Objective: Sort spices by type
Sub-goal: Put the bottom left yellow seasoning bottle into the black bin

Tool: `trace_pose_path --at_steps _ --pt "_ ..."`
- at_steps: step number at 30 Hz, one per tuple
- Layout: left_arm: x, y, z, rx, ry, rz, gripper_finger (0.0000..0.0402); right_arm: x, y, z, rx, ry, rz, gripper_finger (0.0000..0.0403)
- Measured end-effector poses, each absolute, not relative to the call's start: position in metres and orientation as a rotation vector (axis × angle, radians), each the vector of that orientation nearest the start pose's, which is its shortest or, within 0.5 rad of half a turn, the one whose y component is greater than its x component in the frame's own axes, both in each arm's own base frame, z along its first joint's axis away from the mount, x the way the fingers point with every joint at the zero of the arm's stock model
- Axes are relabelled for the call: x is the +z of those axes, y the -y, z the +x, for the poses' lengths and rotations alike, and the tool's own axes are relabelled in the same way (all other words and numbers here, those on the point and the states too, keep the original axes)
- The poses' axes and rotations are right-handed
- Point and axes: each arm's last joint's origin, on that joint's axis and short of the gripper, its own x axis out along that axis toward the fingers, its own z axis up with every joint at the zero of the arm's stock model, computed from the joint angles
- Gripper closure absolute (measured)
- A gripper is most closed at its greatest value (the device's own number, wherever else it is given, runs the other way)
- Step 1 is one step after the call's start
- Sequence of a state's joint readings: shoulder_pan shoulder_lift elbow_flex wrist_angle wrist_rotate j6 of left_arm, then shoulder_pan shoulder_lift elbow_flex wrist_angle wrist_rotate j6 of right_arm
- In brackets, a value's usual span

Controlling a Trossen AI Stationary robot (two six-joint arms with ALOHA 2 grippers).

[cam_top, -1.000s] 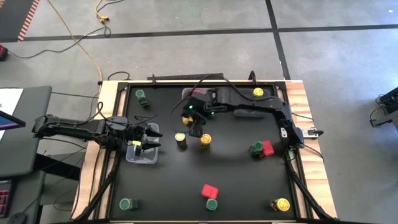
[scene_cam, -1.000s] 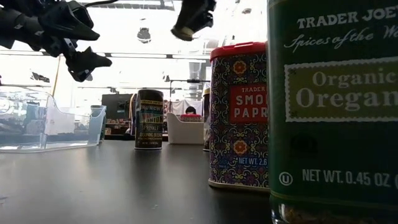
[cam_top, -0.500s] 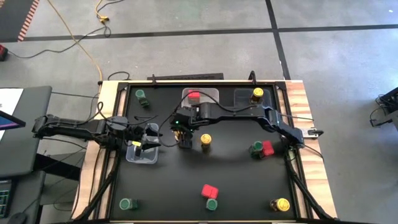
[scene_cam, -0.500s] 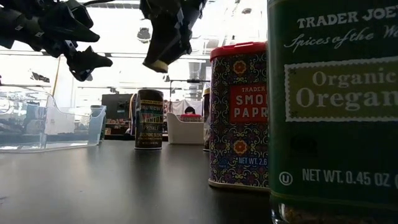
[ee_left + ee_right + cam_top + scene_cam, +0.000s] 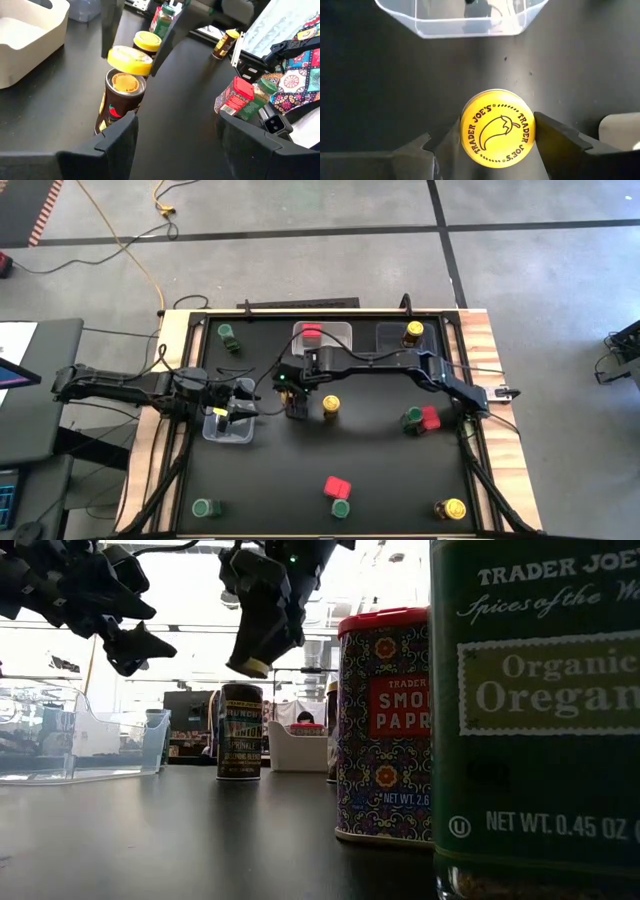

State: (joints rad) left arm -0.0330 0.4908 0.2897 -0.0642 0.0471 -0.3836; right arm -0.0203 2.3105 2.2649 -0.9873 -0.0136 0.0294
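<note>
Black table [image 5: 380,480] holds "Trader Joe's" oregano jar [image 5: 535,720] beside "Smoked Paprika" box [image 5: 383,725].

From just above, a loose yellow lid is held above a lidless jar [image 5: 497,127] on the dark bench [image 5: 380,95], the round lid printed with a chili pepper and the words "Trader Joe's". The right gripper [image 5: 497,142] holds only the lid, up above the jar, one dark finger [image 5: 437,150] on each side of the lid, close against its rim. Past the jar, well apart from it, sits a clear plastic tray [image 5: 470,20]. A pale rounded object [image 5: 620,130] shows at one edge.
</note>
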Motion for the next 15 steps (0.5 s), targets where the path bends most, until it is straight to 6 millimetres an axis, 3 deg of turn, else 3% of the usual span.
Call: trace_pose_path --at_steps 4,15 --pt "0.2125 0.0057 0.1323 -0.028 -0.276 -0.383 0.0148 0.2567 0.0103 0.4936 -0.016 -1.069 0.05 0.0153" --pt "0.2126 0.0058 0.1324 -0.028 -0.276 -0.386 0.0148 0.2603 0.0114 0.4963 -0.006 -1.028 0.044 0.0152"
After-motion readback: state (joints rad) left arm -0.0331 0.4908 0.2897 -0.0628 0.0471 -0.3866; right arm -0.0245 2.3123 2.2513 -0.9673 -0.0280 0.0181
